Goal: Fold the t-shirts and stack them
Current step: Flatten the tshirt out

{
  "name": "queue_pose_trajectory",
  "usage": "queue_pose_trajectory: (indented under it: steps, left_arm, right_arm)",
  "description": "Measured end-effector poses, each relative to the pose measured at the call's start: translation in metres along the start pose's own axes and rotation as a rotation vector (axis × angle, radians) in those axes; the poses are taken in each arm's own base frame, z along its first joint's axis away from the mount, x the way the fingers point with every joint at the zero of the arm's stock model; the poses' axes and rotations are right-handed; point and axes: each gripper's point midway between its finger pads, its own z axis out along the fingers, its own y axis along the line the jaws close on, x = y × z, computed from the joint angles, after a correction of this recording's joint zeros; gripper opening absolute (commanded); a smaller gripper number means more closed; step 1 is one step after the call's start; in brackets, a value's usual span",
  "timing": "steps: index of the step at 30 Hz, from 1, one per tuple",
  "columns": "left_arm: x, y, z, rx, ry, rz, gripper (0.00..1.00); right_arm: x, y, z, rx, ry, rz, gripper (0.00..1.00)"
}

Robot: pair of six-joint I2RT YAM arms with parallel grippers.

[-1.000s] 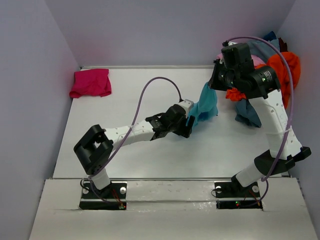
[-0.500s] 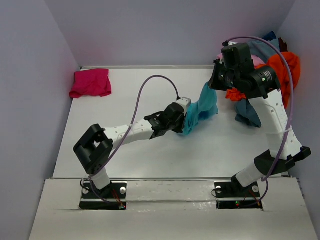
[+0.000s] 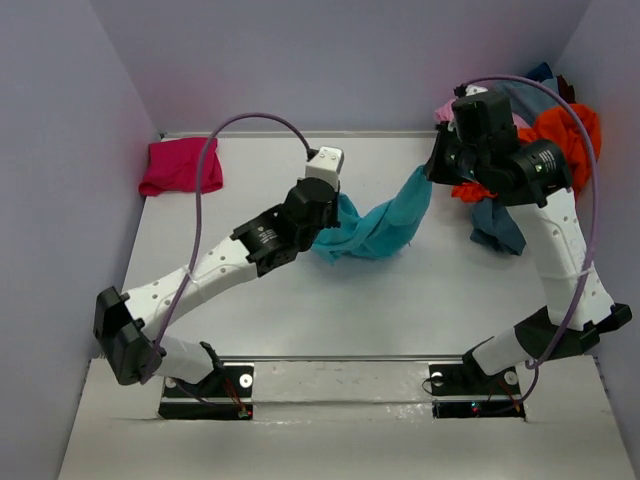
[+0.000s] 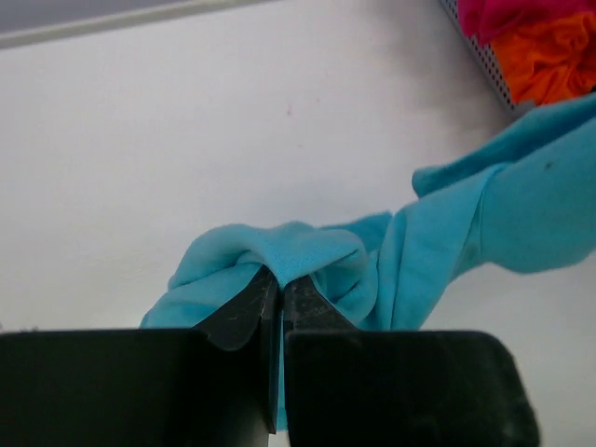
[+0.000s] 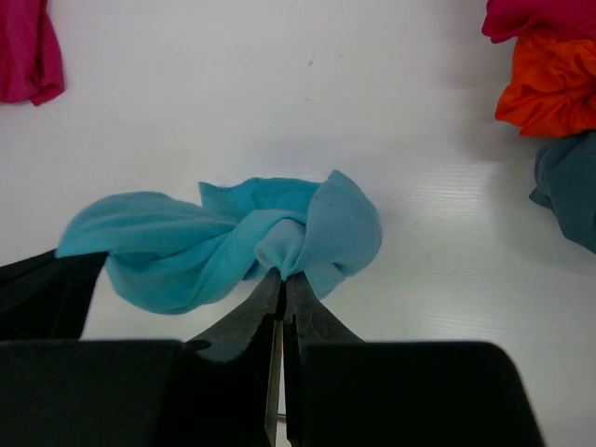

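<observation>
The left gripper (image 4: 279,279) is pulling leftward, stretching the turquoise shirt (image 3: 375,228); it and the right gripper (image 5: 282,277) are both clamping it tight.

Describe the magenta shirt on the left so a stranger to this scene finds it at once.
Start at the white table and go to its far left corner, by the left wall. The magenta shirt lies there alone as a compact bundle. The other shirts are heaped at the far right, and the turquoise shirt is stretched out mid-table.
</observation>
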Motion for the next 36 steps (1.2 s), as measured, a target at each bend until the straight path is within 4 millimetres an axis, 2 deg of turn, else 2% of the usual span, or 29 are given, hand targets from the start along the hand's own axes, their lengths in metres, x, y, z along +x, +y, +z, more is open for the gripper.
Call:
queue_pose_trajectory:
  steps: [3, 7, 12, 21, 27, 33, 34, 35, 36]
  left_arm:
    - [-0.037, 0.017, -0.025, -0.05, -0.095, -0.023, 0.06]
    - [-0.06, 0.041, -0.056, -0.111, -0.165, -0.043, 0.06]
    - [-0.068, 0.06, -0.082, -0.169, -0.199, -0.067, 0.06]
    - [-0.071, 0.085, -0.145, -0.24, -0.275, -0.16, 0.06]
    - [-0.064, 0.092, -0.155, -0.281, -0.27, -0.162, 0.06]
    - [-0.054, 0.095, -0.156, -0.299, -0.245, -0.152, 0.06]
    - [-0.053, 0.096, -0.156, -0.303, -0.244, -0.152, 0.09]
    - [-0.051, 0.096, -0.155, -0.306, -0.241, -0.149, 0.21]
    - [-0.049, 0.096, -0.154, -0.31, -0.236, -0.144, 0.29]
  right_arm:
    - [0.003, -0.004, -0.01, -0.005, -0.01, 0.003, 0.07]
    - [0.001, -0.008, -0.026, -0.021, -0.042, 0.011, 0.07]
    - [-0.002, -0.015, -0.045, -0.036, -0.085, 0.018, 0.07]
    - [-0.003, -0.031, -0.077, -0.038, -0.168, 0.042, 0.07]
    - [0.004, -0.036, -0.083, -0.049, -0.181, 0.045, 0.07]
    - [-0.003, -0.033, -0.089, -0.072, -0.219, 0.038, 0.07]
    - [-0.004, -0.033, -0.089, -0.074, -0.224, 0.037, 0.07]
    - [-0.006, -0.033, -0.089, -0.076, -0.229, 0.038, 0.07]
    - [-0.007, -0.032, -0.089, -0.076, -0.233, 0.038, 0.07]
